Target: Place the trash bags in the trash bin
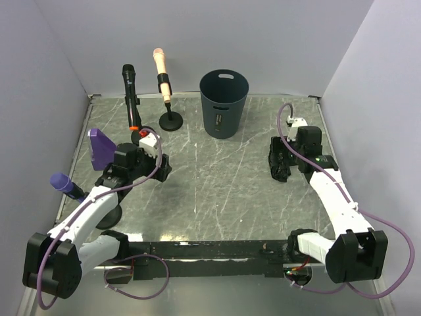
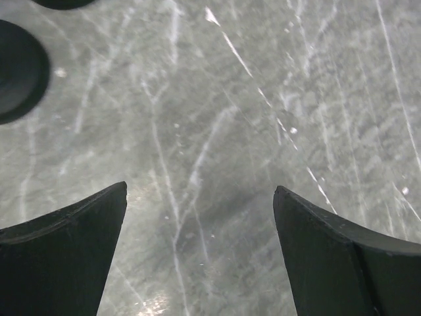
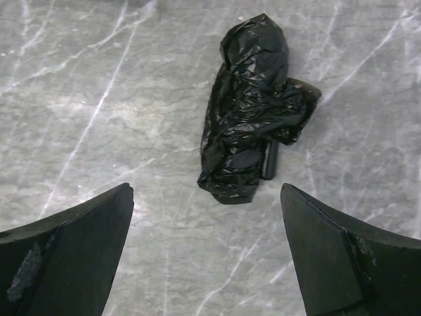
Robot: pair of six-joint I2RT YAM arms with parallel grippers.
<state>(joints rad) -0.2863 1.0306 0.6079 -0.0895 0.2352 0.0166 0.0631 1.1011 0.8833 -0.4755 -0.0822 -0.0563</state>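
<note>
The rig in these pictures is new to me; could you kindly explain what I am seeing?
Two robot arms sit at the near edge of a table. The overhead view shows both, a bin and microphones on stands at the back. The other two views look down from each wrist, the dark wedges being its own fingers. The left gripper is open over bare table. The right gripper is open above a crumpled black trash bag. Nothing is held.
</note>
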